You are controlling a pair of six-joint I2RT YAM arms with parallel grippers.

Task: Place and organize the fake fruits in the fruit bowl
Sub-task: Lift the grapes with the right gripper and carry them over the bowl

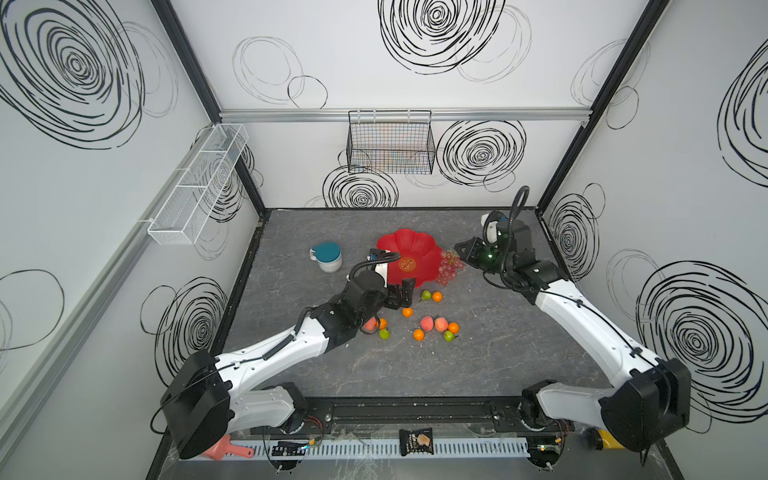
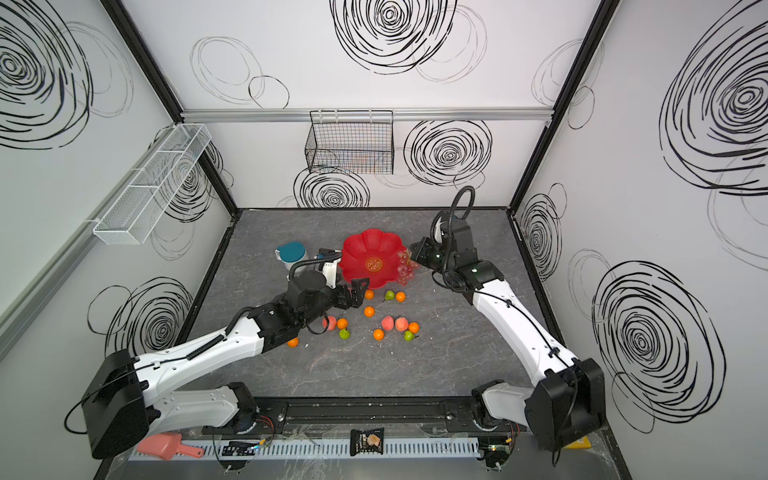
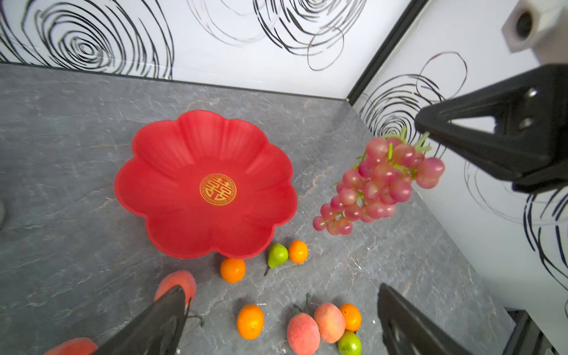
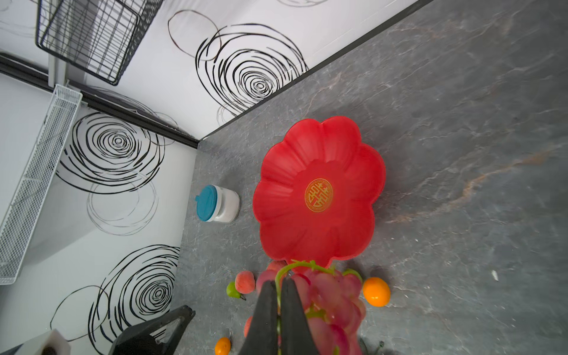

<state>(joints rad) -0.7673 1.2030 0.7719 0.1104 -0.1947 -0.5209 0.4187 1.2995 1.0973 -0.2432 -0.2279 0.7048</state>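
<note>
Red fruit bowl [image 1: 415, 245], grape bunch [image 1: 451, 268] held at its right
Centre frame, the left tool [image 1: 402, 294] hovers, jaws apart, over loose oranges [image 1: 407, 312], peaches [image 1: 427, 322] and pears [image 1: 426, 295] on the tabletop [image 1: 498, 332]; the bowl sits above them; at its right rim the right tool [image 4: 278, 285] is clamped on the bunch's stem.

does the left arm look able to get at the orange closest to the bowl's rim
Probably yes: the left gripper is open and empty near that orange, bare table between. The fruit bowl rim and a green pear crowd it, so clearance looks tight.
</note>
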